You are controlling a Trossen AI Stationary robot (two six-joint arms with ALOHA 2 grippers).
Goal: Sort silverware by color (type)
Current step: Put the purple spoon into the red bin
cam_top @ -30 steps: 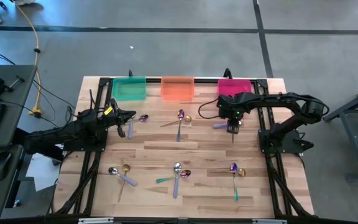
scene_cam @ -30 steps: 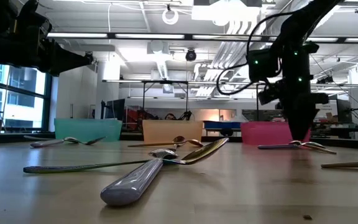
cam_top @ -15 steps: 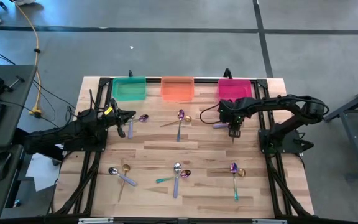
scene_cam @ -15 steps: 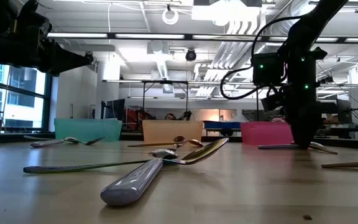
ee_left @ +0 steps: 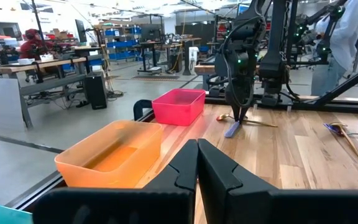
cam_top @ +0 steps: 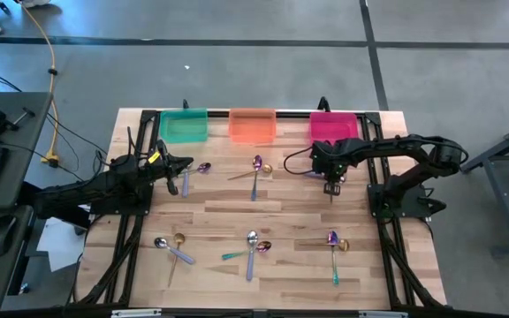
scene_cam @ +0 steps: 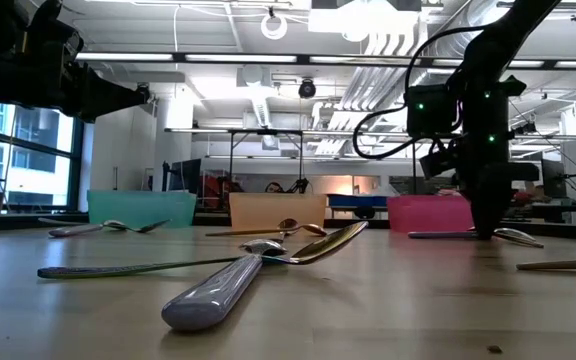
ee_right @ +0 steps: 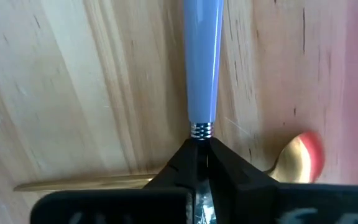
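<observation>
Silverware [ee_right: 204,62] clamped by right pincer [ee_right: 199,163].

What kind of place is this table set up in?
Likely a robotics lab or workshop: exposed ceiling ducts, workbenches with a seated person, and other rigs behind the wooden table.

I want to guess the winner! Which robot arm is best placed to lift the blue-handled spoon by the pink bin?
The right. Its gripper is already down on that spoon, jaws pinched at its neck; the left gripper waits far across the table.
</observation>
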